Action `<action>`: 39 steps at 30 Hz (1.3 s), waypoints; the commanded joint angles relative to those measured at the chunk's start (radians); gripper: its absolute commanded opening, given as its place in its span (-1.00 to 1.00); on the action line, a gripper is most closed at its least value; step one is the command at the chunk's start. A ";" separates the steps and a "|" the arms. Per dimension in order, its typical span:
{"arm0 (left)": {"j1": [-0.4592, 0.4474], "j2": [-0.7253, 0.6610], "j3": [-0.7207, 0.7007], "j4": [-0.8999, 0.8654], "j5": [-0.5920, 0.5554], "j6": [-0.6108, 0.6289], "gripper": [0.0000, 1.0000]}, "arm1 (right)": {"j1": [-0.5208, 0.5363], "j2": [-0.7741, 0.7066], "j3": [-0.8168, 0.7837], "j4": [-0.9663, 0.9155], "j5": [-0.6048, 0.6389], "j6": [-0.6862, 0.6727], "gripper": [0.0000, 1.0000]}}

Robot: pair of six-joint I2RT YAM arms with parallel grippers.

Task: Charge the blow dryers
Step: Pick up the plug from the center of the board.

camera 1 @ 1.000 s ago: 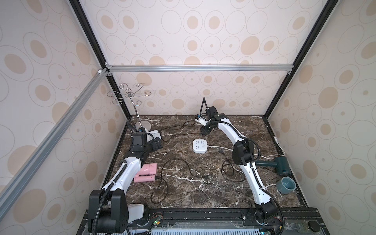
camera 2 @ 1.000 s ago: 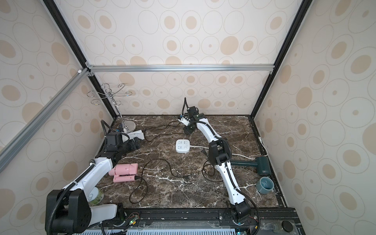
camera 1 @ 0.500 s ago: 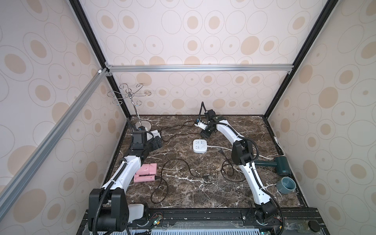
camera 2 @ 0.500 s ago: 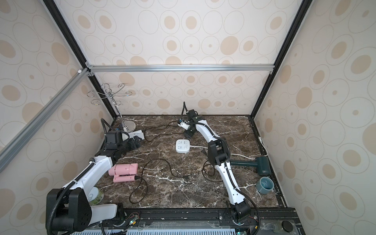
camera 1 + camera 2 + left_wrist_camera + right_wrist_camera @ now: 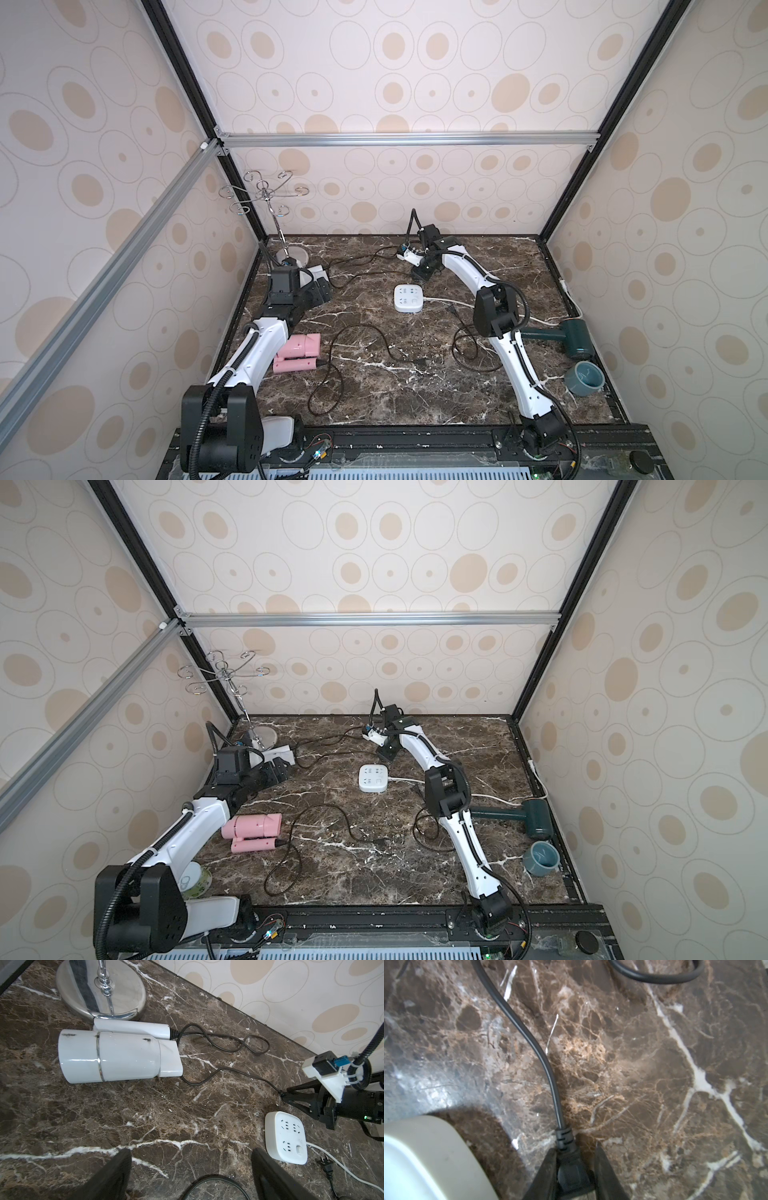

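White dryer lies on its side on the bench, ahead of the left claw and just beside the foot of the hook stand. Its cord runs across to the right claw, which is closed around the plug down at bench level. Left claw is spread wide, gripping nothing. Socket block sits just beside the right claw, touched by neither. Pink dryer is behind the left claw beside that arm, green dryer well behind the right claw; neither is plugged in. Risks as I read them: one finger is flush on the plug, but the other seems to meet it only at the frame edge, so the plug could swivel or slip out on the lift. Nothing pins the block, so pushing the plug in may just shove it along. The cord has loops near the wall that could snag or tug the dryer. A loose plug lies right by the block and could get in the way. Can't see: the prongs or which way they face (under the claw), real contact on the far finger, most of the white dryer in both top views (left arm covers it), or the block's switch state.
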 commanded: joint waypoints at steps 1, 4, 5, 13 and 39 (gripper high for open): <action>-0.005 -0.021 0.030 -0.012 0.000 -0.023 0.80 | -0.001 -0.056 -0.020 -0.017 0.028 0.006 -1.00; -0.005 -0.024 0.030 -0.003 0.014 -0.034 0.79 | 0.000 -0.098 -0.022 -0.006 0.012 0.016 -1.00; -0.004 -0.025 0.029 0.003 0.023 -0.038 0.79 | -0.001 -0.112 -0.022 -0.003 0.004 0.021 -1.00; -0.006 0.016 0.061 0.090 0.279 -0.074 0.73 | 0.002 -0.234 -0.036 -0.020 -0.038 0.068 -1.00; -0.336 0.258 0.203 0.398 0.541 -0.366 0.28 | 0.053 -0.892 -0.878 0.236 -0.365 0.432 -1.00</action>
